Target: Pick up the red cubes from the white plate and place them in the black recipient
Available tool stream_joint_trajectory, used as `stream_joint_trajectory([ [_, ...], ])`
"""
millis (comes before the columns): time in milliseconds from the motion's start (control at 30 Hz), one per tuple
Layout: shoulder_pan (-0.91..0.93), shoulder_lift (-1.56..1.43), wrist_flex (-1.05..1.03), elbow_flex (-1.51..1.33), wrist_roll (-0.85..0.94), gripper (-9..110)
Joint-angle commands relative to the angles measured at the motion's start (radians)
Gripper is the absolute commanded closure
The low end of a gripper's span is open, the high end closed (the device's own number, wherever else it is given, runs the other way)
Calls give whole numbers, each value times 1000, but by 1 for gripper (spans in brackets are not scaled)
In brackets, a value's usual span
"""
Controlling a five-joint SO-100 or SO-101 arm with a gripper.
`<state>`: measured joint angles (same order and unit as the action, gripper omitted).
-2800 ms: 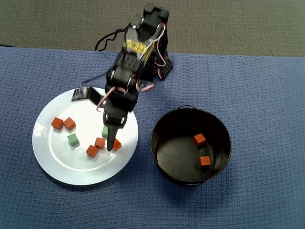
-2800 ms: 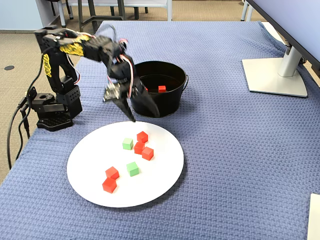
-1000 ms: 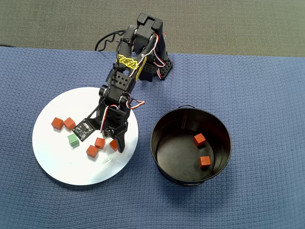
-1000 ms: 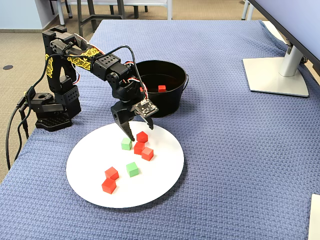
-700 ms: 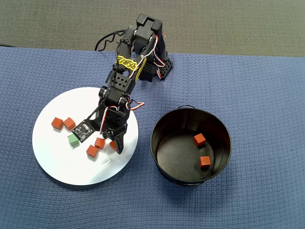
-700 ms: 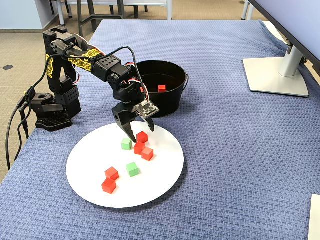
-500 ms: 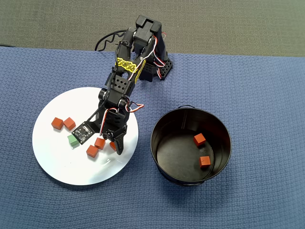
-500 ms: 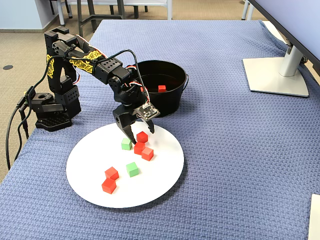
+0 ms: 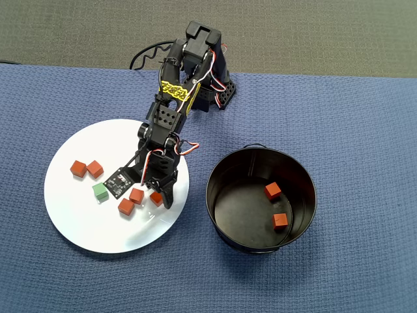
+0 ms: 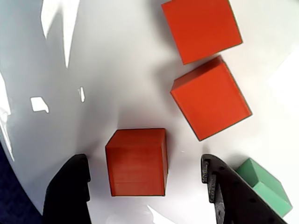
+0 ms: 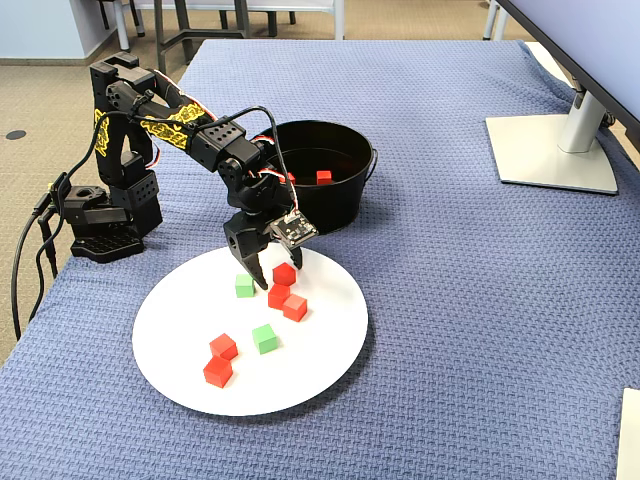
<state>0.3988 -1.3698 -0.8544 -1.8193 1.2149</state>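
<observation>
The white plate carries several red cubes and two green ones. My gripper is open and low over the plate's pot side. Its two fingers stand either side of one red cube, with gaps on both sides. Two more red cubes lie just beyond it. A further pair of red cubes sits at the plate's left in the overhead view. The black recipient holds two red cubes.
One green cube lies right beside a finger; another green cube sits further into the plate. The arm's base stands left of the plate in the fixed view. A monitor foot is at the far right.
The gripper has come down towards the plate and shifted slightly, so its open fingers now straddle the red cube. Only the green cube beside the finger has moved, slightly.
</observation>
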Motion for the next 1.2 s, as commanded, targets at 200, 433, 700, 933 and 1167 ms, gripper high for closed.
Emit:
stream_joint_trajectory([
  [200,-26,-29,25,40,-38,101],
  [433,-21,-121,-40,84,-152,101],
  [700,-23,-503,-138,61,-465,102],
  [933,-156,-804,-195,-40,-663,102],
  [1167,-577,-871,-247,-97,-765,99],
])
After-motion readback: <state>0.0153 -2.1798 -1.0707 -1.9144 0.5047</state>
